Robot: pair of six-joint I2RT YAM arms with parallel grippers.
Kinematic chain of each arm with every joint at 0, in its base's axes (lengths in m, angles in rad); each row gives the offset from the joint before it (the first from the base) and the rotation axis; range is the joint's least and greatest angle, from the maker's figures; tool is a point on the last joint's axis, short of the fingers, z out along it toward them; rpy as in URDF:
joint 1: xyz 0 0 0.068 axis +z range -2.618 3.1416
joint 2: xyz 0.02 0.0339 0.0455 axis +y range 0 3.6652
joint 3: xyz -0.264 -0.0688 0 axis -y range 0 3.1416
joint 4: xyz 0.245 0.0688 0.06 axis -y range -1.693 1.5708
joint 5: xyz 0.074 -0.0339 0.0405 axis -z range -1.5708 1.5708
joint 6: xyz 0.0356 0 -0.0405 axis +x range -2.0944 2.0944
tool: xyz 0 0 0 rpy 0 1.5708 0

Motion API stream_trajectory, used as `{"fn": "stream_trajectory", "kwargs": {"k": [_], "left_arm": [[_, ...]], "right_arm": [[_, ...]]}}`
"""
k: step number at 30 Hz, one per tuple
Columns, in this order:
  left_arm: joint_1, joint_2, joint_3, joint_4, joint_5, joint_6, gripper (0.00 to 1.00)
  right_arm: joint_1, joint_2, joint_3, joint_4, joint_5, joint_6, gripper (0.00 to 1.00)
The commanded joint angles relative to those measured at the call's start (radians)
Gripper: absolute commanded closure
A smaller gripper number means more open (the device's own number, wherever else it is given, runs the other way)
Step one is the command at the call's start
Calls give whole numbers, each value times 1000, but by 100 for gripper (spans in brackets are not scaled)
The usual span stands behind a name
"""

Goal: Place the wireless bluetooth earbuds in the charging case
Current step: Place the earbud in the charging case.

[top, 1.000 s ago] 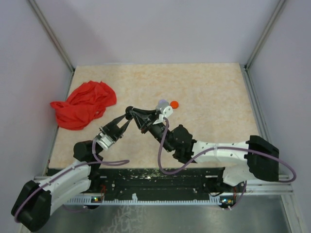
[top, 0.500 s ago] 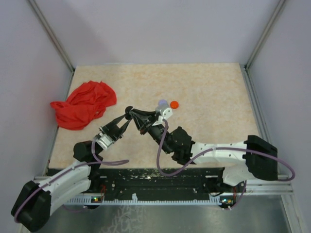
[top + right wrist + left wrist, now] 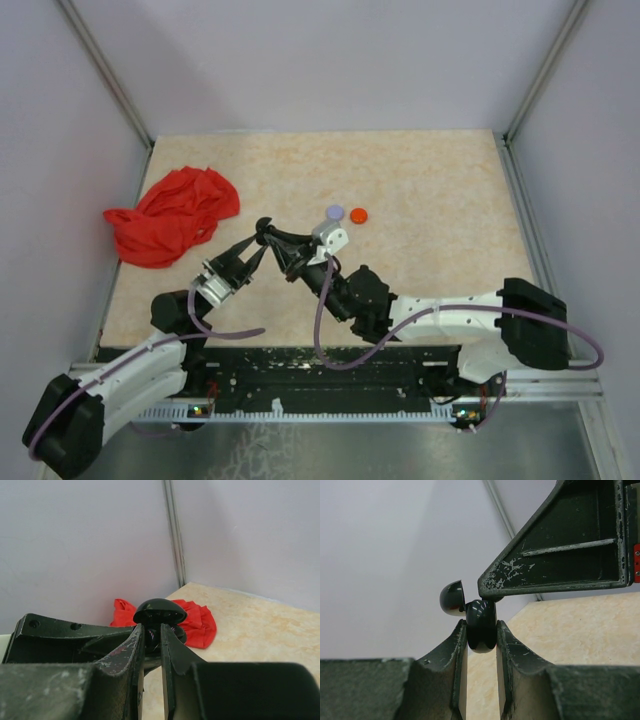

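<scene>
The pale worktop [image 3: 430, 190] carries a crumpled red cloth [image 3: 170, 215], lying beyond and to the left of the left end effector [image 3: 481, 628]. That end effector is clenched on the charging case [image 3: 481, 620], pinching its lower half and holding it clear of the worktop with its lid [image 3: 452, 598] swung open. The right end effector [image 3: 152, 630] meets it tip to tip, its fingers drawn to a narrow slit against the case; I cannot tell whether they pinch anything. To the right of those fingertips lie a lavender disc [image 3: 334, 212] and an orange disc [image 3: 358, 214], close together. The earbuds show in no view.

The case looks hard, glossy and light, so it would likely slip if squeezed off-centre. A grip across its flat sides seems safest. The earbuds probably need a gentle fingertip pinch.
</scene>
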Motion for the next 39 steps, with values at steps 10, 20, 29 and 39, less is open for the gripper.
{"fn": "stream_trajectory", "kwargs": {"k": [10,20,29,39], "left_arm": [[-5,-9,15,-6,-25,7,100],[-5,-3,16,-8,-28,-8,100],[-5,1,16,-7,-44,-31,100],[-5,11,17,15,-37,-120,100]], "right_arm": [[26,-14,118,-190,-49,71,70],[26,-63,156,-279,-45,79,52],[18,-173,145,-346,-59,20,40],[-192,-325,139,-632,-422,22,37]]}}
